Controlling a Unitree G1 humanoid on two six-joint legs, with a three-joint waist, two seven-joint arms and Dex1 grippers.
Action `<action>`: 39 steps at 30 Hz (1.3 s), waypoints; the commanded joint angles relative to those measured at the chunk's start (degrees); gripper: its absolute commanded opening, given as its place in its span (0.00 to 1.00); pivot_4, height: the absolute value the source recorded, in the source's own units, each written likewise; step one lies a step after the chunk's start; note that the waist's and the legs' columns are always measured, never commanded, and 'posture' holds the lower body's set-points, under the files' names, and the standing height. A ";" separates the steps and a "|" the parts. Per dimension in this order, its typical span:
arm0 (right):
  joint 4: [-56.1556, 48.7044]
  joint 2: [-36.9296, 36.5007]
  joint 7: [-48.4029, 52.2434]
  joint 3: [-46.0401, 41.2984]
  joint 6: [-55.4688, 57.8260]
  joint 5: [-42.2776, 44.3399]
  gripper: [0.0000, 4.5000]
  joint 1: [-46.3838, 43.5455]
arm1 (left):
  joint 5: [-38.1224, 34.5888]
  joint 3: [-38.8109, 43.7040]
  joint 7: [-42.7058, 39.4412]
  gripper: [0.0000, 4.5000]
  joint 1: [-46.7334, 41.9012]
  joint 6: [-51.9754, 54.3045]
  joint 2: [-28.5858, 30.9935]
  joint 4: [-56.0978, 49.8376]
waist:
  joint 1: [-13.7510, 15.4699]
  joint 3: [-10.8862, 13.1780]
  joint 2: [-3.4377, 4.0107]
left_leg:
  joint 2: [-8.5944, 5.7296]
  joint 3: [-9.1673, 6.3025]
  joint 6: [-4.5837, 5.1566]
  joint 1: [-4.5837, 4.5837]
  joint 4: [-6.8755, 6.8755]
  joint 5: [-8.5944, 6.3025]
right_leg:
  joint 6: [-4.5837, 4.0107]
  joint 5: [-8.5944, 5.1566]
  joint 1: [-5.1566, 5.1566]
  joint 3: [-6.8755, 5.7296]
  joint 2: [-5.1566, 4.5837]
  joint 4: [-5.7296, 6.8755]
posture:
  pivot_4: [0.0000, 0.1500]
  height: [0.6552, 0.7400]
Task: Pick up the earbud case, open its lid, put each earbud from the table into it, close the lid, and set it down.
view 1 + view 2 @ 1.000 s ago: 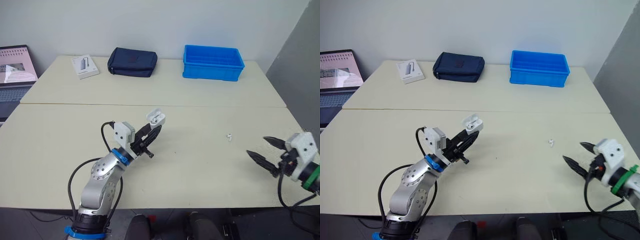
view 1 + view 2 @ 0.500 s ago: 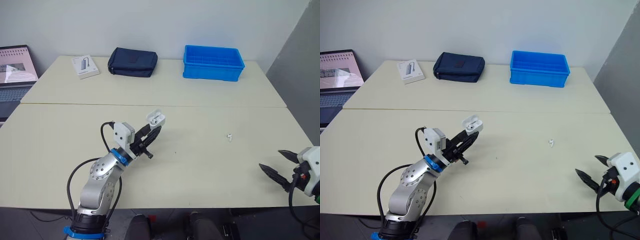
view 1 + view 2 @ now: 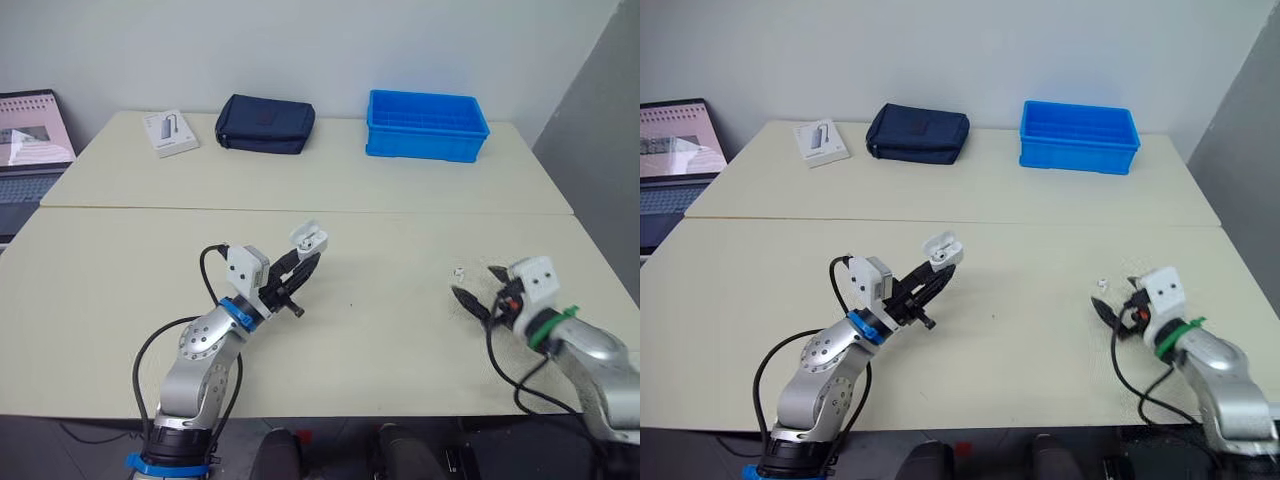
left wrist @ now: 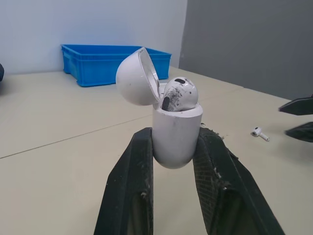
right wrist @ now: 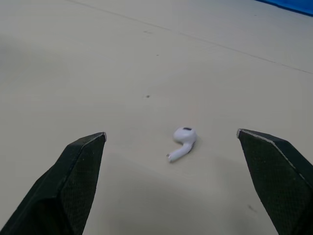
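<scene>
Tabletop (image 3: 400,340) near the right edge has the loose earbud (image 5: 182,142) sitting just ahead of the wide-open jaws of the right gripper (image 5: 171,133), while the left gripper (image 3: 308,258) clamps the open-lidded earbud case (image 4: 177,134) over mid-table.

We find no legible text, brand or number. The white box (image 3: 170,132) carries print too small to read; the laptop screen (image 3: 35,126) and the mark on the dark pouch (image 3: 265,125) are likewise unreadable
</scene>
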 commanded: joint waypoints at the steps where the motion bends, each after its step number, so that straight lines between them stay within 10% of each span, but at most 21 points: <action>1: 2.65 1.58 -3.60 0.35 -0.07 -1.55 1.00 -3.54 | -0.10 0.15 0.13 0.17 0.05 -1.21 0.03 -2.35 | 0.02 0.00 0.00 | 0.00 0.00 0.00 0.01 -0.01 0.00 | 0.00 0.00 0.00 0.00 0.00 0.01 | 1.00 0.91; 13: 11.47 8.89 -12.85 2.01 4.18 -4.90 1.00 -9.41 | 0.16 0.02 0.40 0.17 0.66 -1.33 -0.23 -2.55 | 0.00 -0.01 0.02 | 0.02 0.01 0.00 0.02 0.00 0.00 | 0.00 0.00 0.00 0.02 0.01 0.05 | 1.00 0.91; 26: 2.44 9.60 -14.10 0.86 15.29 -1.65 0.09 -7.56 | 0.41 -0.72 0.71 0.17 0.93 -1.20 -0.28 -3.23 | 0.15 -0.02 0.04 | 0.03 0.00 0.01 0.02 0.01 0.00 | 0.00 0.00 0.01 -0.01 0.00 0.09 | 1.00 0.91; 39: -6.01 -22.54 30.91 16.14 -0.70 1.14 0.09 -6.01 | 0.34 -1.53 1.92 0.17 4.22 -0.16 -0.21 -6.61 | 0.02 0.05 0.10 | 0.03 0.00 0.02 0.01 -0.02 0.00 | 0.00 -0.01 -0.02 -0.02 0.02 -0.03 | 1.00 0.91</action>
